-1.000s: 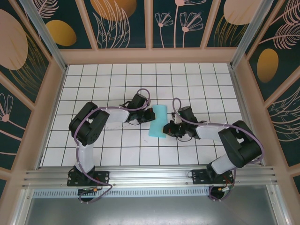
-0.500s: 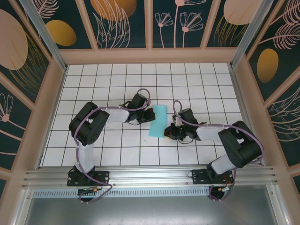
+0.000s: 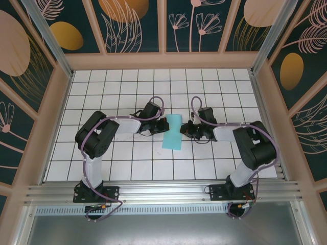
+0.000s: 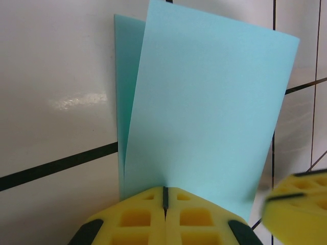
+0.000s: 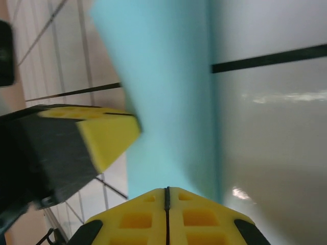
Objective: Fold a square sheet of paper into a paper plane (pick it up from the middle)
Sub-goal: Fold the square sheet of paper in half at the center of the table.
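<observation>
The square sheet of paper (image 3: 172,133) lies folded in half on the tiled table, a long turquoise rectangle rather than a paper plane. In the left wrist view the sheet (image 4: 204,112) has its upper layer bowed slightly off the lower one. My left gripper (image 3: 164,124) is shut, its tips (image 4: 164,191) resting on the paper's left long edge. My right gripper (image 3: 185,130) is barely open and sits at the opposite long edge, its tips (image 5: 166,190) over the turquoise sheet (image 5: 168,97). Nothing shows between either pair of jaws.
White grid table (image 3: 127,163) inside wooden walls with patterned panels (image 3: 163,56). The two grippers face each other across the paper, about one tile apart. The right gripper's yellow finger (image 4: 299,199) shows in the left wrist view, the left one's finger (image 5: 99,135) in the right wrist view.
My right gripper has slid along the paper's right edge, from its near end toward the middle, away from the bases. The left gripper and the paper have stayed put.
</observation>
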### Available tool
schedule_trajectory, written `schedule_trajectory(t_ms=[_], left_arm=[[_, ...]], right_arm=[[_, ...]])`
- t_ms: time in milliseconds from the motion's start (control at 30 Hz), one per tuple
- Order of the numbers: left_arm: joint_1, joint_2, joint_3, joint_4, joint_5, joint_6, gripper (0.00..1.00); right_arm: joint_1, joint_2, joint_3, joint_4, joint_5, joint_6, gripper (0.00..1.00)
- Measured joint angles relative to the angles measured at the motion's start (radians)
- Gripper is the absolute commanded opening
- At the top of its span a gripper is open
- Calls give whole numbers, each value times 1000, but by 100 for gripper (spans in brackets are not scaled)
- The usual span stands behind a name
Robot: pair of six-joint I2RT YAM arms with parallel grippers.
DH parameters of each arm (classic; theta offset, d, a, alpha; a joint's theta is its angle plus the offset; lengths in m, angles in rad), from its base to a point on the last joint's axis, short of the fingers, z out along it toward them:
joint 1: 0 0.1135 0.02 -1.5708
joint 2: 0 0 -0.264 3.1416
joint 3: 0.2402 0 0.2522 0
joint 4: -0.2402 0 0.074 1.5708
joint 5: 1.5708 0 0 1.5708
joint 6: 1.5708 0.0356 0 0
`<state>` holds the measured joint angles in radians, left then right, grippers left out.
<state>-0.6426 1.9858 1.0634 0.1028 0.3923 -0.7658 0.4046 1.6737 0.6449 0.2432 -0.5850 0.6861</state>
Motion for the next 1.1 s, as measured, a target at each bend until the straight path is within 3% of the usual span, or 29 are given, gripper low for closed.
schedule_trajectory(t_ms=[400,700,1100], left_arm=[[0,1,3,-2,0,3,0],[0,1,3,-2,0,3,0],[0,2,3,-2,0,4,0]], right_arm=[[-17,43,-4,23,-37,1,11],[-17,33,106,-11,-38,-9,11],[-27,145,132,-23,-20,-26,12]])
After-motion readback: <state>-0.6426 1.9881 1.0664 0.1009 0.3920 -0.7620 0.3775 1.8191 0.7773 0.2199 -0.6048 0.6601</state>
